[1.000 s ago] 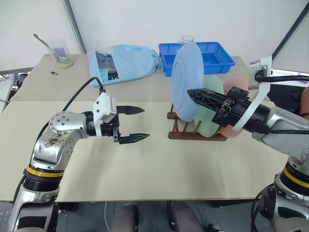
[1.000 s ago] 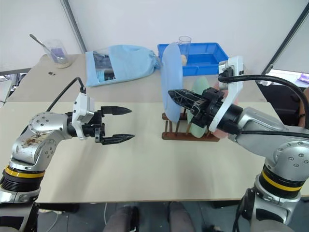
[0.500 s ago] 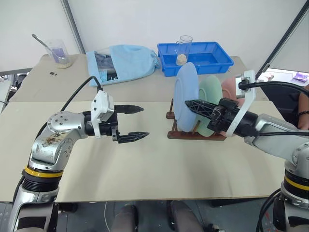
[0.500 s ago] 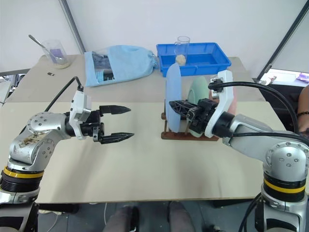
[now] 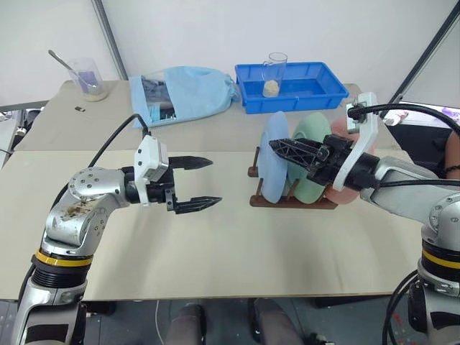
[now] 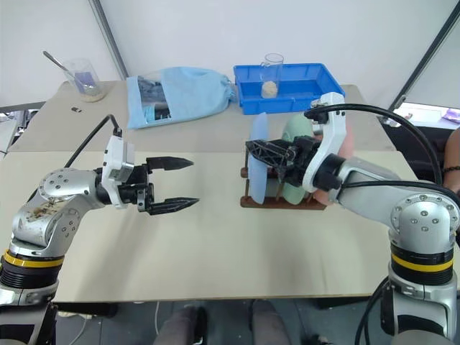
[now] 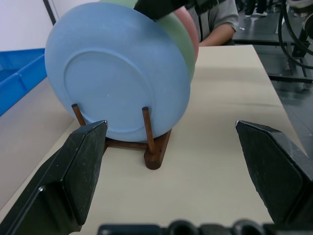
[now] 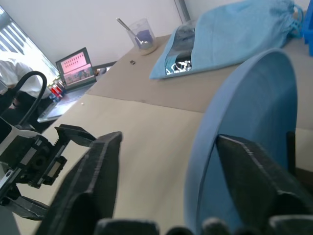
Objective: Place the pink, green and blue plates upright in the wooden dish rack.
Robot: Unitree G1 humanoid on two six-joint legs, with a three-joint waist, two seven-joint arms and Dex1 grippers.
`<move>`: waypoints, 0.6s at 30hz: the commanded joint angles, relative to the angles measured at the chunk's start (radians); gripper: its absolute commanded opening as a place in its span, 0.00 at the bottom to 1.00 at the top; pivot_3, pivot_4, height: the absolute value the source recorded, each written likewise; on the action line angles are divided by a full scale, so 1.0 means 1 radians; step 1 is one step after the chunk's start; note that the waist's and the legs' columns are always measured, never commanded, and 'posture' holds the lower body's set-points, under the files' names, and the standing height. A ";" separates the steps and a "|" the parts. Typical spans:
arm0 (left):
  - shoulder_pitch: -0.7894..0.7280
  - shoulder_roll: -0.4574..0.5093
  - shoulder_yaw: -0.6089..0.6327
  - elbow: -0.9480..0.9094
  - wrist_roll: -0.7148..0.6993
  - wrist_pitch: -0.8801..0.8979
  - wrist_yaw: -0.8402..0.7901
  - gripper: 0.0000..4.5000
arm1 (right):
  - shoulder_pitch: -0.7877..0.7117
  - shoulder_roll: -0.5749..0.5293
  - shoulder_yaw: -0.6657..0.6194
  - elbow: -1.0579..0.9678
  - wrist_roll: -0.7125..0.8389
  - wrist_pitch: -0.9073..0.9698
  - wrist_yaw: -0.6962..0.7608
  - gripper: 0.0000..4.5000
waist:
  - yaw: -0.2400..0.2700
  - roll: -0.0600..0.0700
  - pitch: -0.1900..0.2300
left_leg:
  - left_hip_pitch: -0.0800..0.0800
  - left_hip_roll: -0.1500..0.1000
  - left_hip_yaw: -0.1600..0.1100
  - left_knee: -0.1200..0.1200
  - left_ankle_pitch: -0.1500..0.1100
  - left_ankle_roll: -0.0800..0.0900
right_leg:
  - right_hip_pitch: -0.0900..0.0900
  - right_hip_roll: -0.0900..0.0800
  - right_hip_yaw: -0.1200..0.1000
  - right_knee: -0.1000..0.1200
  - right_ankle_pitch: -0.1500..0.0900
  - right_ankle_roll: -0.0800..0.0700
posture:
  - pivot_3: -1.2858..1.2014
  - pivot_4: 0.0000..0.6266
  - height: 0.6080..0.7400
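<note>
Now the right gripper stands with its fingers spread, straddling the rim of the light blue plate without gripping it. That plate stands upright in the wooden dish rack, the mint green plate and pink plate just behind it, closer to the gripper's wrist. The left gripper hangs wide open and empty, well apart from the rack.

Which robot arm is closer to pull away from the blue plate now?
Right: its end effector is open astride the blue plate standing in the wooden dish rack. The left end effector is apart.

wall: white — table: beige (two joined) | pole: grey, slanted
</note>
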 commanded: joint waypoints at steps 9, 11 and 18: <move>0.067 0.152 0.038 -0.061 0.115 0.062 0.077 1.00 | 0.154 -0.511 -0.181 -0.119 -0.451 -0.107 0.780 0.99 | 0.018 0.000 0.000 | -0.001 0.000 0.000 0.000 -0.001 0.002 | 0.000 -0.001 -0.001 -0.002 -0.001 0.000 | 0.52 0.24 1.00; 0.131 0.188 0.071 -0.110 0.130 0.105 0.125 1.00 | 0.281 -0.560 -0.280 -0.125 -0.555 -0.164 0.932 0.99 | 0.018 0.000 0.000 | 0.000 0.001 0.002 0.000 -0.002 0.002 | 0.000 -0.001 0.000 -0.002 -0.002 0.000 | 0.52 0.24 1.00; 0.351 0.210 0.199 -0.281 0.081 0.122 0.147 1.00 | 0.735 -0.542 -0.598 -0.091 -0.934 -0.377 1.380 0.99 | 0.033 0.000 0.000 | 0.005 0.002 0.005 0.000 -0.002 0.002 | 0.002 -0.001 0.000 -0.001 -0.005 -0.006 | 0.52 0.24 1.00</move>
